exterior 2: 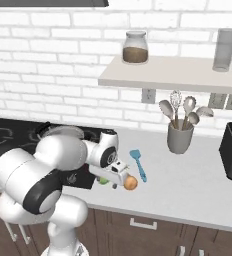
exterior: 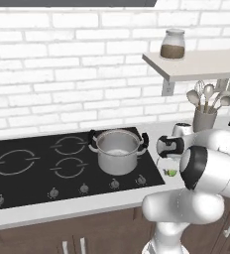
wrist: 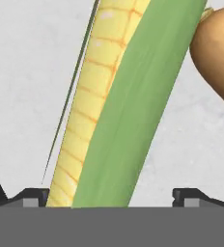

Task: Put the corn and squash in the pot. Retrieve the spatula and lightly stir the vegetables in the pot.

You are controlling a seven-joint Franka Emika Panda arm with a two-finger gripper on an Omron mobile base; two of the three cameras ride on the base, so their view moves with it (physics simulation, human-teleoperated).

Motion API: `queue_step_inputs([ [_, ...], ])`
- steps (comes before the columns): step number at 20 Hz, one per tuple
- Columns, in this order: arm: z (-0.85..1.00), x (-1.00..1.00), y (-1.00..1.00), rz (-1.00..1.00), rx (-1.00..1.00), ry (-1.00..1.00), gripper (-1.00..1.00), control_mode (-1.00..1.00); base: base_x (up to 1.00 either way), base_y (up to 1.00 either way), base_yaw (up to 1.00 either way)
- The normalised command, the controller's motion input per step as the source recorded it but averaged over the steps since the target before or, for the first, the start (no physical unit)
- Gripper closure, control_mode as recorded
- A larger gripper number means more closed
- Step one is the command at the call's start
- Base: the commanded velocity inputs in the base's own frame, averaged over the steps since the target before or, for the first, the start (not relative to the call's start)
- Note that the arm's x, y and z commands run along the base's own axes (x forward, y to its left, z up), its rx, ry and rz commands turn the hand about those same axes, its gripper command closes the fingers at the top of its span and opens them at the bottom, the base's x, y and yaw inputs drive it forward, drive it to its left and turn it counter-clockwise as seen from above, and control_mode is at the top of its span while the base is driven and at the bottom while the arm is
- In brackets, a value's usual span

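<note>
on your left the round silver steel pot with black side handles sits empty on the black cooktop. your gripper is down low on the pale counter, fingers spread apart either side of the yellow corn cob in its green husk, not clamped. to the right, the orange-tan squash lies just beside the corn, then the slender light-blue spatula flat on the counter.
</note>
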Motion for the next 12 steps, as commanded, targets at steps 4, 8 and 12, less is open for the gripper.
queue_step_inputs([
  [4,-0.31,0.49,0.0,-0.08,0.0,0.0,-1.0,-1.0,0.0,0.0,0.0],
  [8,-0.21,0.11,0.0,-0.04,0.0,-0.01,-1.0,-1.0,0.0,0.0,0.0],
  [12,-0.09,-0.02,0.0,-0.07,0.0,-0.01,1.0,-1.0,0.0,0.0,0.0],
])
